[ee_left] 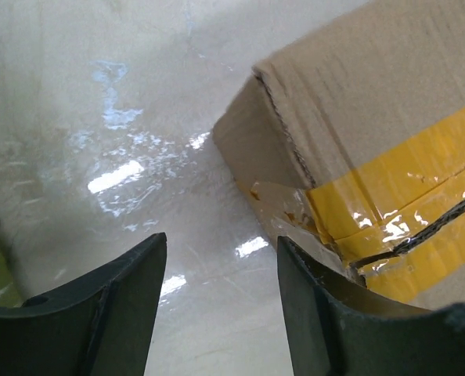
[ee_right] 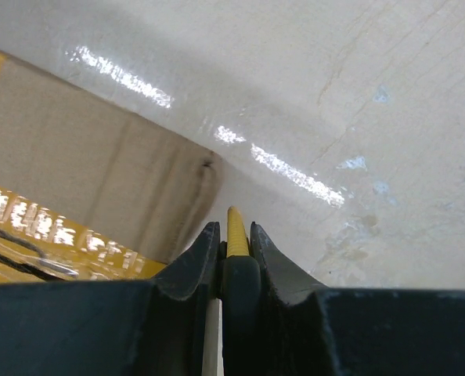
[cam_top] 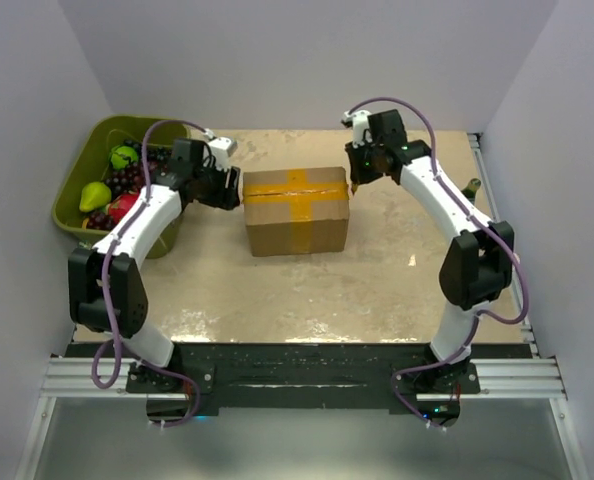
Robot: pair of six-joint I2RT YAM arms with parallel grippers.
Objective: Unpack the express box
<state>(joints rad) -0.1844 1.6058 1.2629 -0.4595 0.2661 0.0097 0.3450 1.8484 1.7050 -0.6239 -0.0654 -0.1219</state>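
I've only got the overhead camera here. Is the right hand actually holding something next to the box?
Observer: Yes, the right hand is shut on a thin yellow-tipped tool, seen from the right wrist camera.
Operator: And the other one?
Observer: The left hand is open with nothing between its fingers, close to the express box's end.
Operator: Is it cut open there?
Observer: The yellow tape on that end is wrinkled with a dark slit along it; how deep, I cannot tell.
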